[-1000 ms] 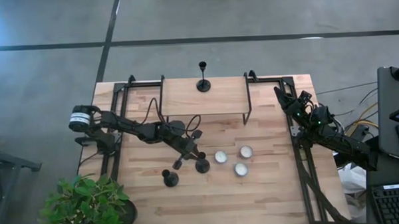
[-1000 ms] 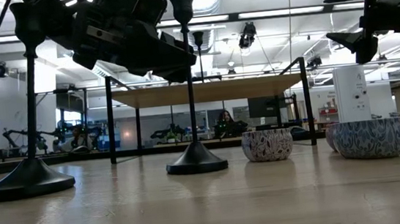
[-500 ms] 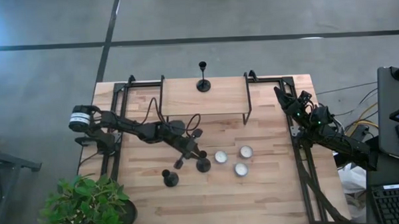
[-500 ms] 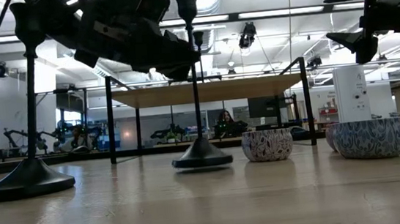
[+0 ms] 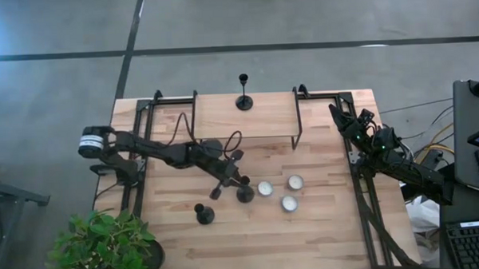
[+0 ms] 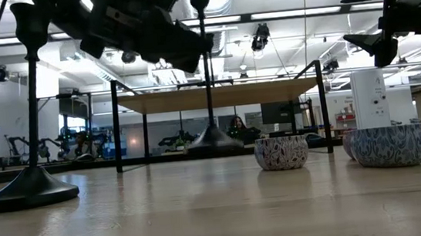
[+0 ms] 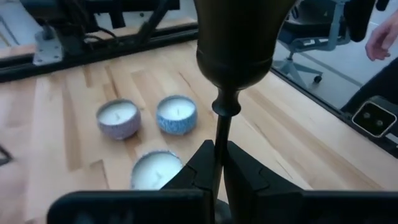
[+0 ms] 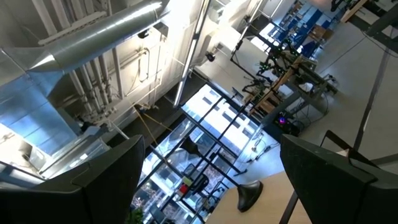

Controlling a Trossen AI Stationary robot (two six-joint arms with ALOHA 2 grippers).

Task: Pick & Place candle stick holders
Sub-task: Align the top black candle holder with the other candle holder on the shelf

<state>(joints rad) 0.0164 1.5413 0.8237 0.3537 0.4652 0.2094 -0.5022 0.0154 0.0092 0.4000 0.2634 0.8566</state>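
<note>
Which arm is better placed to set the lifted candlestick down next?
The left. Its claw is already shut on the lifted candlestick's stem, its base clear of the table. The right claw hangs open at the table's right edge, holding nothing.

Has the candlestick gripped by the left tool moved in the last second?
Yes. The candlestick in the left tool has risen: in the low view its base now hangs clear of the tabletop, well below the shelf top behind.
</note>
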